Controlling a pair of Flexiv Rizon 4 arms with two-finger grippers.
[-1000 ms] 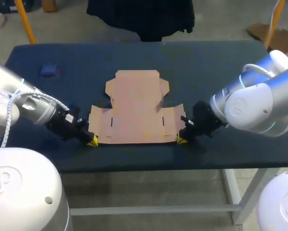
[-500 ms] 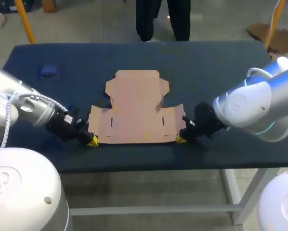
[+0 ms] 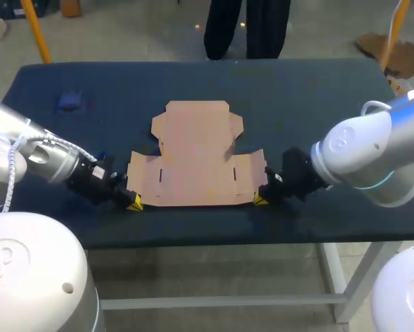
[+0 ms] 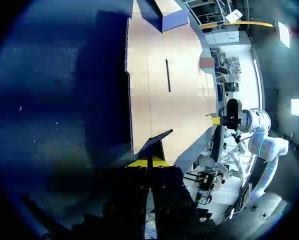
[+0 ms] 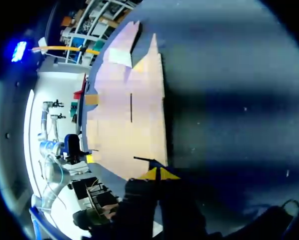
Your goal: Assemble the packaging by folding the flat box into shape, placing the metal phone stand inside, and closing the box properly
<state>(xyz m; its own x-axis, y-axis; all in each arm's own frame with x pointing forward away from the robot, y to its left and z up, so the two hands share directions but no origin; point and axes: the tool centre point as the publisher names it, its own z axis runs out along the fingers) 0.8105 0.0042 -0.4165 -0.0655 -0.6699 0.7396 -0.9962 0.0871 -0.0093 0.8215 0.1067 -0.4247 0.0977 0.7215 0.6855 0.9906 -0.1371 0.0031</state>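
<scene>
Left gripper [image 3: 133, 202] and right gripper [image 3: 260, 200] stay clenched, the flat box [image 3: 193, 162] just ahead, while the right arm [image 3: 359, 155] keeps low; folding hasn't begun.

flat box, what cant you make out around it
- metal phone stand: in no view.
- left gripper: whether it grips the flat box corner; head view too small, left wrist view dark.
- right gripper: same, right wrist view dark.
- blue thing: too blurred to name, head view.

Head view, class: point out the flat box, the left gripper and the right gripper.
flat box [image 3: 193, 162], head view, middle of its large panel.
left gripper [image 3: 133, 203], head view, its end by the box's near left corner.
right gripper [image 3: 260, 200], head view, its end by the box's near right corner.
</scene>
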